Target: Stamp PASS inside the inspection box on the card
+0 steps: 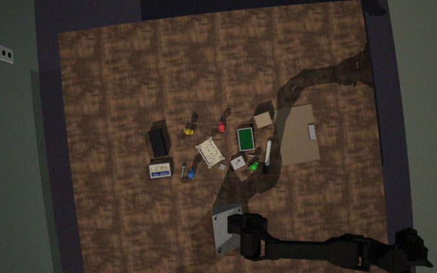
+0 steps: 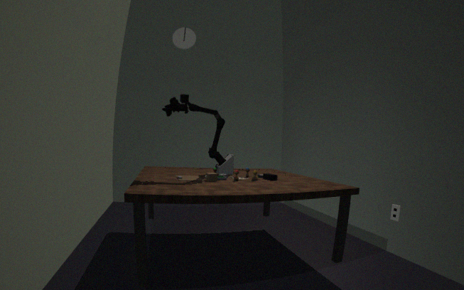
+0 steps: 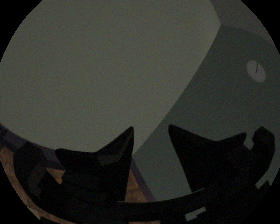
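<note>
My gripper [image 3: 151, 129] [image 2: 165, 111] is half open and empty, high above the table, far from the stamps. Four stamp-like pieces with round knobs stand on the bench: yellow [image 1: 188, 131], red [image 1: 221, 126], blue [image 1: 191, 173] and green [image 1: 253, 165]. Which one reads PASS cannot be told. The cream card [image 1: 209, 152] lies tilted between them, with small grey pieces at its corners. Its printed lines are too small to read. A green pad [image 1: 245, 139] in a pale frame, seemingly the ink pad, lies right of the card.
A black block [image 1: 158, 142], a blue-and-white labelled box [image 1: 160, 170], a tan block [image 1: 263, 119], a white-topped block [image 1: 237, 162] and a white-and-black marker [image 1: 268, 152] surround the stamps. A tan board [image 1: 299, 145] with a grey clip lies right. The arm's grey base plate [image 1: 219, 230] is at the front.
</note>
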`<state>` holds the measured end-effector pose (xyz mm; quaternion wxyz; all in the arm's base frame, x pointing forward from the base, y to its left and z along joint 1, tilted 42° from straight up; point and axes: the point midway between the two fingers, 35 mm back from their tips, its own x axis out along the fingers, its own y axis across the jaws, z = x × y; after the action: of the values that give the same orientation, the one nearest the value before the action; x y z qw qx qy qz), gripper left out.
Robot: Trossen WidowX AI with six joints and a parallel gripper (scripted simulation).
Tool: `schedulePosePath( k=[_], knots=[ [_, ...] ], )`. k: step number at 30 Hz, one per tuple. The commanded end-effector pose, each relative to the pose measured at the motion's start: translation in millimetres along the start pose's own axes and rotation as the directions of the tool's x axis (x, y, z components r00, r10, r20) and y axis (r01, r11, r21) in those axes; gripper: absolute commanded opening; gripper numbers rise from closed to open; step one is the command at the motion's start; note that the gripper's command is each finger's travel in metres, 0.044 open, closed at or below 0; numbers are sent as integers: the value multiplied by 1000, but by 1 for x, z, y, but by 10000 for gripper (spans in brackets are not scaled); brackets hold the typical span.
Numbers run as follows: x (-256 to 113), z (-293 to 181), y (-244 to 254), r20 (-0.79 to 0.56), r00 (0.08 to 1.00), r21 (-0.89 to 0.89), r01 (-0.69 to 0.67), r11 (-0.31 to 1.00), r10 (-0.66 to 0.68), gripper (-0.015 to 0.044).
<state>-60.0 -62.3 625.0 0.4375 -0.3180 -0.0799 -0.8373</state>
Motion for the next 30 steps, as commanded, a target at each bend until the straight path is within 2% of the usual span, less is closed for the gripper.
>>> schedulePosePath(
  k=[1, 7, 14, 22, 30],
  knots=[
    [18, -43, 49, -116, 978, 73, -163, 984, 170, 211],
    [16, -100, 138, -275, 858, 182, -396, 900, 434, 211],
    [-32, -147, 241, -412, 612, 272, -624, 732, 675, 211],
    [-136, -181, 326, -529, 274, 307, -821, 482, 803, 211],
    [-269, -206, 358, -642, -22, 245, -953, 178, 766, 211]
  ],
)
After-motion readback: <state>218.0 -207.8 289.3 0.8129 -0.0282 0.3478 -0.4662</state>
